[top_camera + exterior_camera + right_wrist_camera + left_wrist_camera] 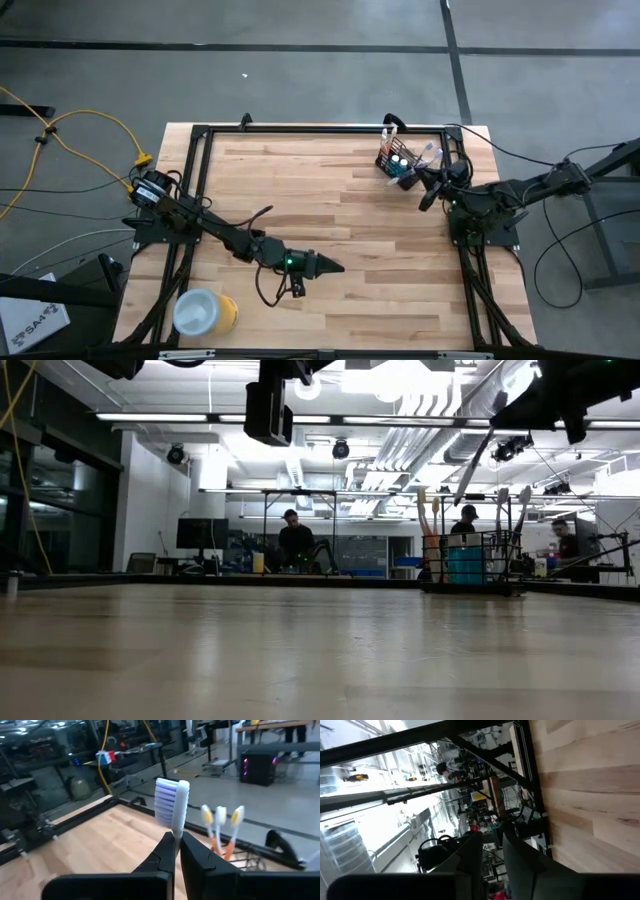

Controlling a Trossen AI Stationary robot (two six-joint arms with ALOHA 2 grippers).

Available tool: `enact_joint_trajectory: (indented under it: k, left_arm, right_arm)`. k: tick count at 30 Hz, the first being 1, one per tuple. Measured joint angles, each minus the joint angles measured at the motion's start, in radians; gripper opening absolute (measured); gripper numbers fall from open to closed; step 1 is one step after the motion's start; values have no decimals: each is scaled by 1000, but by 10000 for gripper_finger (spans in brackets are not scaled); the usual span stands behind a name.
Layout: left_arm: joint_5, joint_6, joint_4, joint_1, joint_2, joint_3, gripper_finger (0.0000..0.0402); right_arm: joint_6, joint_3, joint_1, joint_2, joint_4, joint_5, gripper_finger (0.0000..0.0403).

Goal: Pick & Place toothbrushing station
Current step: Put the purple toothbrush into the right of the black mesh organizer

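We judged the job well advanced. The wire-mesh holder (398, 164) stood at two o'clock on the table (330, 200), already carrying brushes and blue tubes (464, 564). Our right gripper (176, 851), just beside it, pinched a white toothbrush (172, 805) by its neck, purple bristles up; that brush remained to be placed. Our left gripper (335, 267) waited at six o'clock, slightly spread, holding nothing.

White-purple toothbrush (171, 805); black mesh holder (396, 166); yellow cylinder (207, 312).
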Motion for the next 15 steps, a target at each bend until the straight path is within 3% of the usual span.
enact_joint_trajectory:
  k: [8,15]
  left_arm:
    - [0,-6,0,1,0,0,70]
    - [0,-6,0,1,0,0,70]
  right_arm:
    - [-22,173,-19,1,-178,27,4]
    - [20,298,-135,68,-430,-6,4]
